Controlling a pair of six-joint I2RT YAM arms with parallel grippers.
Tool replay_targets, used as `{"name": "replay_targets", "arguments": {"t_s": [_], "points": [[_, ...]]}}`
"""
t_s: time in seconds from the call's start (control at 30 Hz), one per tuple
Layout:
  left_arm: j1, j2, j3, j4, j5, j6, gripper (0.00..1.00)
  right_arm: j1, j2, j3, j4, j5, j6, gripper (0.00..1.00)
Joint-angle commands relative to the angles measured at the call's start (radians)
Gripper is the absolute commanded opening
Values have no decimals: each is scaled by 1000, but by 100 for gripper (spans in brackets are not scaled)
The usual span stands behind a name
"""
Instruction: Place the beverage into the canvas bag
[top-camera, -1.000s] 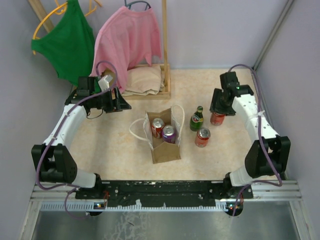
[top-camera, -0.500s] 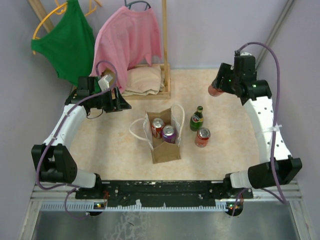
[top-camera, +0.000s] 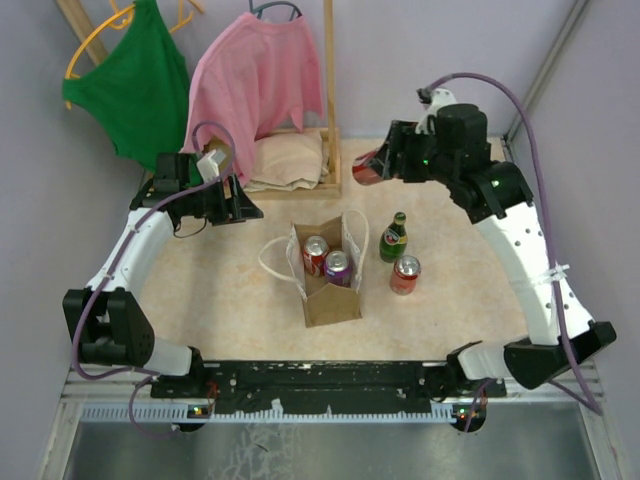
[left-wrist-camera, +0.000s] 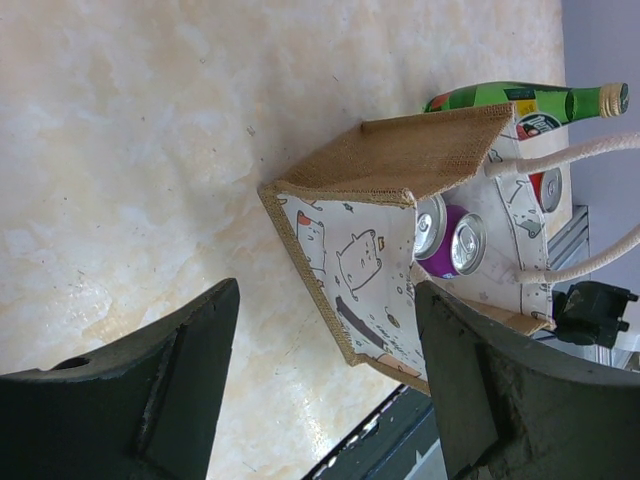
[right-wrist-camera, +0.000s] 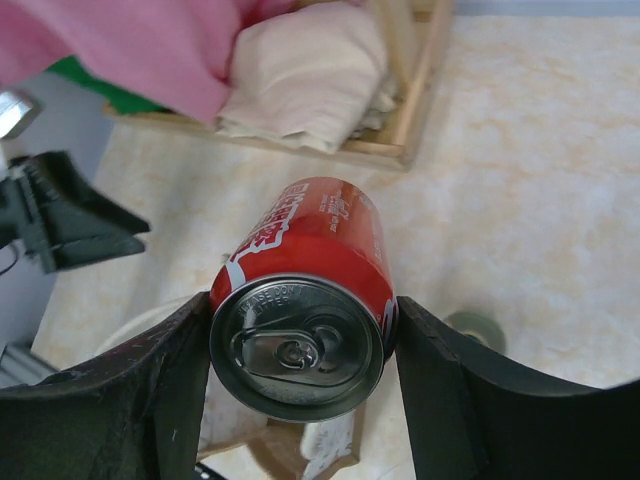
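Right gripper: clamped on the red can, swung higher and leftward
Canvas bag: below it, off left
Left gripper: wide apart, hasn't budged

Pale lavender walls closed the space on three sides, with a slim grey metal corner post toward one o'clock. The beige, marble-patterned counter lay evenly lit, with only soft shadows. Near twelve o'clock stood a light wooden rack, with a pink cotton shirt hanging in front of it and a folded beige cloth lying on its base. A green shirt on a yellow hanger hung at ten o'clock. A ridged metal rail ran along six o'clock.
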Motion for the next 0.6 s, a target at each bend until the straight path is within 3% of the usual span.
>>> {"name": "replay_targets", "arguments": {"t_s": [0.0, 0.27, 0.57], "points": [[-6, 0, 19, 23, 19, 1, 77, 145, 8, 118, 118, 33, -27, 0], [-6, -5, 11, 23, 15, 6, 77, 357, 78, 127, 85, 103, -35, 0], [-6, 4, 10, 29, 16, 6, 77, 515, 120, 9, 82, 151, 7, 0]]}}
